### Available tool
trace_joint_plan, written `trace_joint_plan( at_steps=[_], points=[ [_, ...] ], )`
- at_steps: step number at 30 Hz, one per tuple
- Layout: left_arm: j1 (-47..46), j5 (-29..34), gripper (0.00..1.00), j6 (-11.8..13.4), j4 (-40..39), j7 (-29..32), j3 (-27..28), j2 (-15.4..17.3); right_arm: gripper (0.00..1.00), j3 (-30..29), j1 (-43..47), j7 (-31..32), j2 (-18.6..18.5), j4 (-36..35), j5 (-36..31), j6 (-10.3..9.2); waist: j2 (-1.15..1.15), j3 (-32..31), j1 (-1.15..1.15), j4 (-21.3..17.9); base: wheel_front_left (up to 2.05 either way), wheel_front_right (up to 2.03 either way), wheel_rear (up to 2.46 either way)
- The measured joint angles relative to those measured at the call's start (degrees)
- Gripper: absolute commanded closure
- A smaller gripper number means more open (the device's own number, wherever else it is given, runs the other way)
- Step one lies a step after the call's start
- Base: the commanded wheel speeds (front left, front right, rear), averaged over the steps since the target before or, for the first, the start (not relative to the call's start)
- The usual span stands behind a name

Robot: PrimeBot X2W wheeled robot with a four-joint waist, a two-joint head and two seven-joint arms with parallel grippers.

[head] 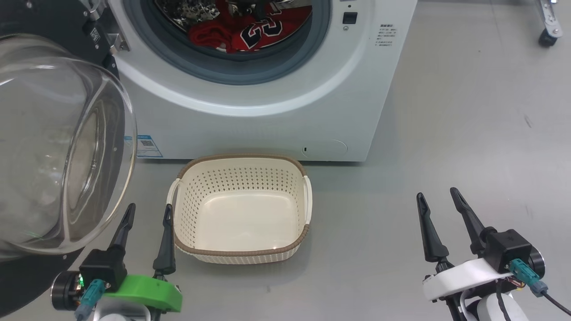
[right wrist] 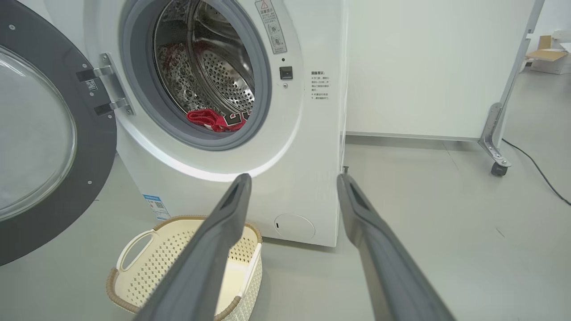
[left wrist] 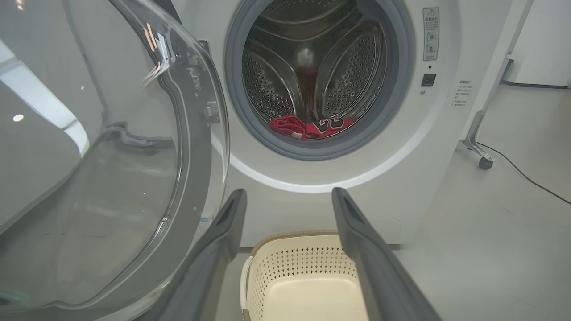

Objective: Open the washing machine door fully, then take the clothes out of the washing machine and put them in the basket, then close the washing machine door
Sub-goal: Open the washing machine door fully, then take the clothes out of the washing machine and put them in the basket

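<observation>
— What does the head view give you?
— The washing machine [head: 276,120] has its washing machine door [head: 58,147] swung wide to its left, glass bulging toward us. A red jersey [head: 250,31] lies at the bottom of the drum [head: 192,11], by the front lip. The basket [head: 241,158] sits on the grey floor [head: 446,111], just before the machine's base.
— The grippers?
— The left gripper [head: 149,207] hovers beside the basket's left side, fingers apart, gripping nothing. The right gripper [head: 437,194] is well off to the right, fingers apart too.
— Left wrist view?
— Spread fingers frame the basket below; the jersey shows low in the drum.
— Right wrist view?
— Fingers apart again. One crosses the basket; the door hangs open on its hinges [right wrist: 110,106].
</observation>
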Motion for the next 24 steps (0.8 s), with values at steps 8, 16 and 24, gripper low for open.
trace_joint_plan(
  at_steps=[8, 16, 24],
  points=[
    [1.6, 0.0, 0.00, 0.0, 0.0, 0.0, -0.2, 0.0, 0.00, 0.3, 0.1, 0.0, 0.0, -0.1, 1.4, -1.34, 0.00, -1.0, 0.00, -3.8, 0.00, 0.00, 0.00],
    [2.2, 0.0, 0.00, 0.1, 0.2, 0.0, -0.3, -0.1, 0.00, 0.7, 1.3, 0.0, 0.0, -0.4, 1.4, -1.90, 0.00, -2.2, 0.00, -6.5, 0.00, 0.00, 0.00],
    [2.4, 0.2, 0.00, 0.6, 0.5, 0.0, -1.1, -0.2, 0.00, 0.6, 2.6, 0.0, 0.0, -1.0, 1.5, -2.48, 0.00, -3.2, 0.00, -7.8, 0.00, 0.00, 0.00]
  ],
)
